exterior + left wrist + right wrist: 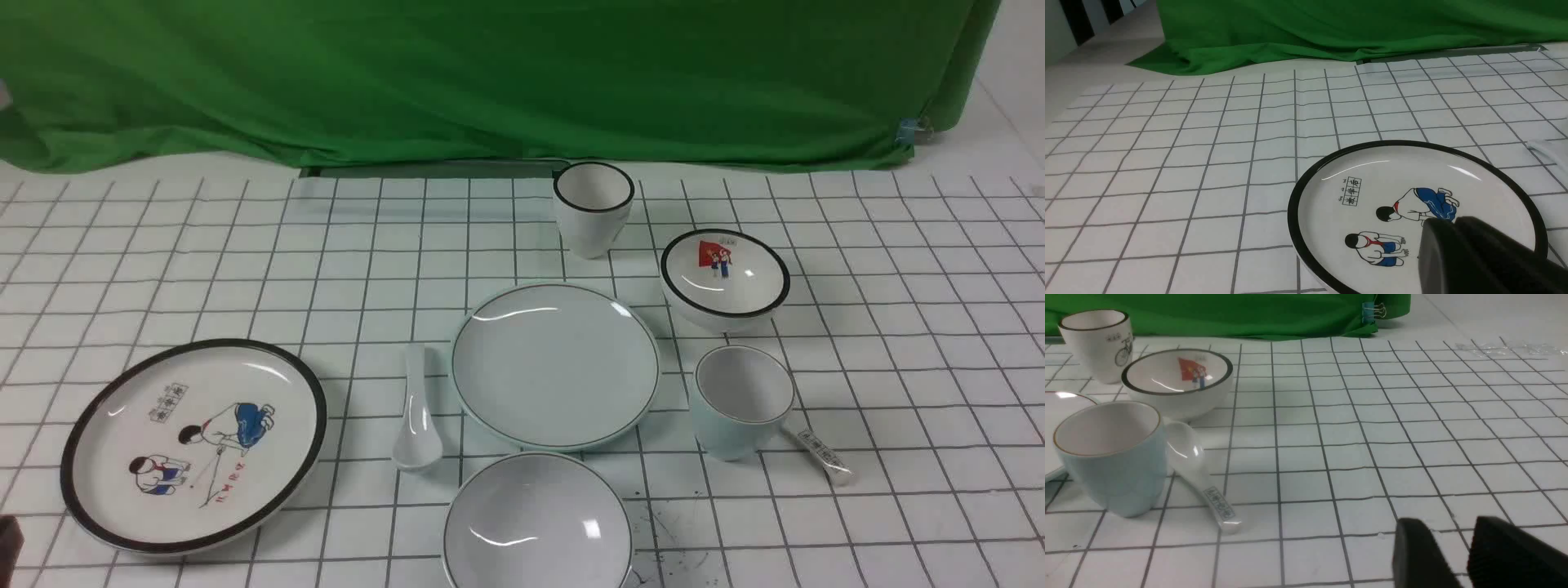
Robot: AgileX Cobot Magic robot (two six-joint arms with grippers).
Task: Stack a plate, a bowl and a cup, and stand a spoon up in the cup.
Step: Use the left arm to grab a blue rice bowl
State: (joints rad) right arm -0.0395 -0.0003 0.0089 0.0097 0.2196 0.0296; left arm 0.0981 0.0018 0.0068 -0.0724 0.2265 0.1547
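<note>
My left claw [1447, 222] is closed, my right claw [1447, 524] open and empty. Toward the table's [922, 523] near edge sits the bowl [537, 523]; beyond it, the plate [555, 367], between the plain spoon [416, 416] and the pale blue cup [739, 404].

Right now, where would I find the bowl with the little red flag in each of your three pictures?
Front view: right of centre, the black-rimmed bowl sits just beyond the pale blue cup.
Left wrist view: not in it.
Right wrist view: in the upper left part, the same bowl.
Shared landmark: the green cloth at the back shows in all three.
</note>
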